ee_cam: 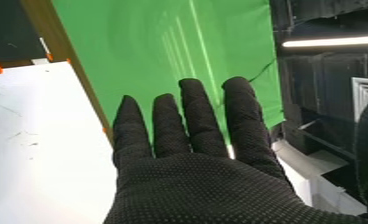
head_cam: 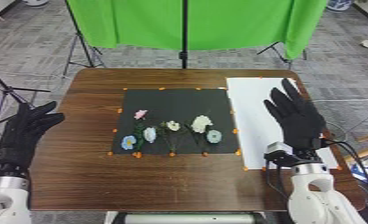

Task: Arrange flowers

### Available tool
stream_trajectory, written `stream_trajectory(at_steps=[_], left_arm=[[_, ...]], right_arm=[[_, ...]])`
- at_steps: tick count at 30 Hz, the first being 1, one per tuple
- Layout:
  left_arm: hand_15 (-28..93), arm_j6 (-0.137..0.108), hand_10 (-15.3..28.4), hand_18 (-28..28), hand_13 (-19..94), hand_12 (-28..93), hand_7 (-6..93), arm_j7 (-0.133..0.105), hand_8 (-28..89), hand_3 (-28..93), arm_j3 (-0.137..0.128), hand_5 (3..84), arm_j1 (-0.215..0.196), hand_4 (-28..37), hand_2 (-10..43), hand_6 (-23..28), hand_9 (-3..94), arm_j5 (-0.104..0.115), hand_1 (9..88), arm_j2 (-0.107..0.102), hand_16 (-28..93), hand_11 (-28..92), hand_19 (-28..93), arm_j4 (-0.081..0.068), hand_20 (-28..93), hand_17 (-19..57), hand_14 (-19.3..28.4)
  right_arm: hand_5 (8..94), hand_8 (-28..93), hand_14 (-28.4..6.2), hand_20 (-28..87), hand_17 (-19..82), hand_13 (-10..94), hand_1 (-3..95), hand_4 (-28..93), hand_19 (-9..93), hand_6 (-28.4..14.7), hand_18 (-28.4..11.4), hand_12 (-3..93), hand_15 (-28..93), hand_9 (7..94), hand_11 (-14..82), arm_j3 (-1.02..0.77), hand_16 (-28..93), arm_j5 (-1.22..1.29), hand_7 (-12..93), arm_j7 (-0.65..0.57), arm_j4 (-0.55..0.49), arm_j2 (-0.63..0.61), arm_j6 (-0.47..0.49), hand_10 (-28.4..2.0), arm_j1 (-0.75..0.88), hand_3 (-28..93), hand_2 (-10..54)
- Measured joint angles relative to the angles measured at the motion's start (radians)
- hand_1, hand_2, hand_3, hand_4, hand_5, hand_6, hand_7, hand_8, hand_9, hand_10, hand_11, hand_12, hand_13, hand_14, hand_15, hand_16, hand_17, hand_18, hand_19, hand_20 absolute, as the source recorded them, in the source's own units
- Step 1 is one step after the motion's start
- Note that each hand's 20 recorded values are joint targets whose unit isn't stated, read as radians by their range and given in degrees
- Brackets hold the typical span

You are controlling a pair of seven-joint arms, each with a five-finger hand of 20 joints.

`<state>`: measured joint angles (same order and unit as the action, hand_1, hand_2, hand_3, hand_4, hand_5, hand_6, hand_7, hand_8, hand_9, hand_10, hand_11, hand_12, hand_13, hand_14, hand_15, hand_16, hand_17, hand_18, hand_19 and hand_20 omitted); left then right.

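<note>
Readiness before the first pick

The right hand (head_cam: 298, 117) is poised above the white sheet (head_cam: 250, 97), fingers straight and slightly spread, pinching nothing. Arranging seems at its start or between picks; which, I cannot tell. The next move probably calls for swinging inward over the dark mat (head_cam: 163, 101), lowering beside one stem and closing thumb and fingers lightly, without dragging its neighbours along.

Just beside the sheet, the mat bears the flowers, loose rather than in any container: a big white flower (head_cam: 201, 123), a pale blue-green flower (head_cam: 214, 136) near it, a small cream flower (head_cam: 172, 125), a narrower white flower (head_cam: 149, 134), a blue flower (head_cam: 128, 142) and a pink flower (head_cam: 140, 114). Some lie close enough to snag one another.

Farther out, by the left side of the tabletop (head_cam: 87, 175), the left hand (head_cam: 22, 131) has its fingers extended, holding nothing.
</note>
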<state>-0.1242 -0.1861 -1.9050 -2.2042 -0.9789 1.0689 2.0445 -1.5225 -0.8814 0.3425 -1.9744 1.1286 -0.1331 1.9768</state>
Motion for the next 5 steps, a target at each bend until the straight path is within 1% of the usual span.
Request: stream_trajectory(at_steps=[5], left_arm=[[17,0.008,17.2,13.0,43,8,6.3,0.0,-7,44,0.0,51.7,0.0,-28.3,36.3,9.3,54.5,-0.003,25.7,0.0,-5,17,18,0.0,15,12.1,18.6]], right_arm=[[33.1,-9,-10.2,23,11,22,1.5,-19,7,-0.3,-12.7,11.0,4,34.2,2.6,0.003,9,0.005,9,0.0,0.001,0.0,-0.001,-13.5,0.0,80,1.1]])
